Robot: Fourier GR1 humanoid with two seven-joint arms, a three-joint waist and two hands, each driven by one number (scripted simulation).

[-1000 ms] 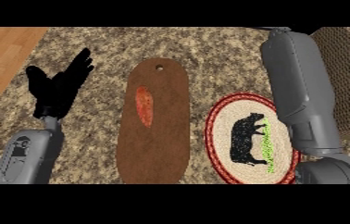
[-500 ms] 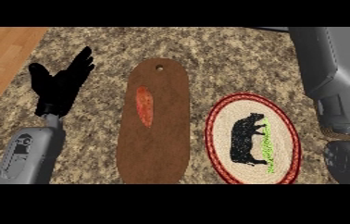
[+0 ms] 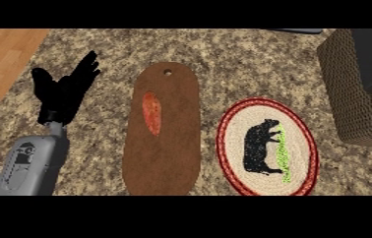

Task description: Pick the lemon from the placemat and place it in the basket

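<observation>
Head view: basket [image 3: 347,89] far right, left hand [image 3: 64,92] far left.

Speckled stone counter [image 3: 218,55], matt wooden board [image 3: 163,153], woven basket [image 3: 349,84].

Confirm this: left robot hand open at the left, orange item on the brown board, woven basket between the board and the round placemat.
Wrong on the basket: the head view shows the woven basket at the right edge, beyond the round placemat, not between it and the brown board. The rest holds.
</observation>
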